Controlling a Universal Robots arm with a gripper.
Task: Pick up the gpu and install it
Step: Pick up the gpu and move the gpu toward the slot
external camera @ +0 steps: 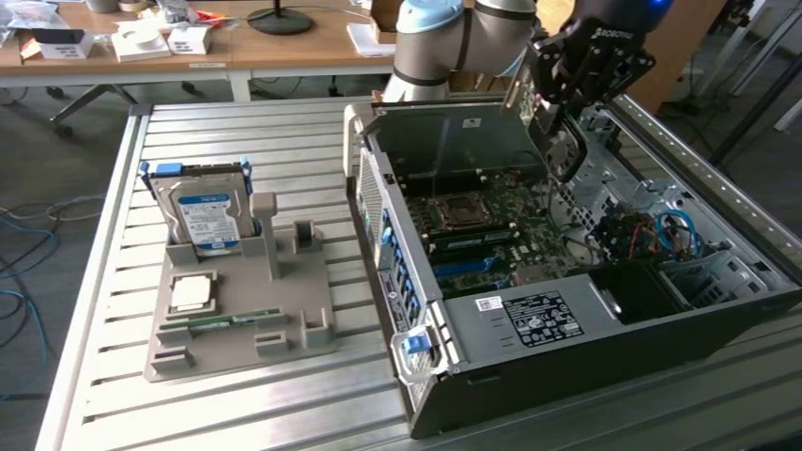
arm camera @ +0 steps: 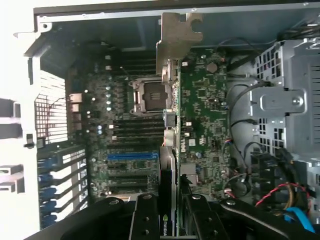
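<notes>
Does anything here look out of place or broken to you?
Nothing looks broken or spilled. Two things may seem odd: the computer case lies open on its side, and the gpu hangs above the motherboard, clamped in the jaws rather than seated in a slot.

The gpu (arm camera: 169, 170) ends in a bare, dull silver metal bracket (arm camera: 176, 37). The gripper (arm camera: 170, 222) is smooth matt black. The case (external camera: 501, 404) is dark sheet metal, and its cage (arm camera: 285, 100) is unpainted and faintly shiny. The table (external camera: 113, 282) is ribbed brushed metal. The holder (external camera: 239, 324) looks like matt grey plastic. The drive (external camera: 207, 221) carries a glossy label. The desk (external camera: 300, 52) is pale wood.
</notes>
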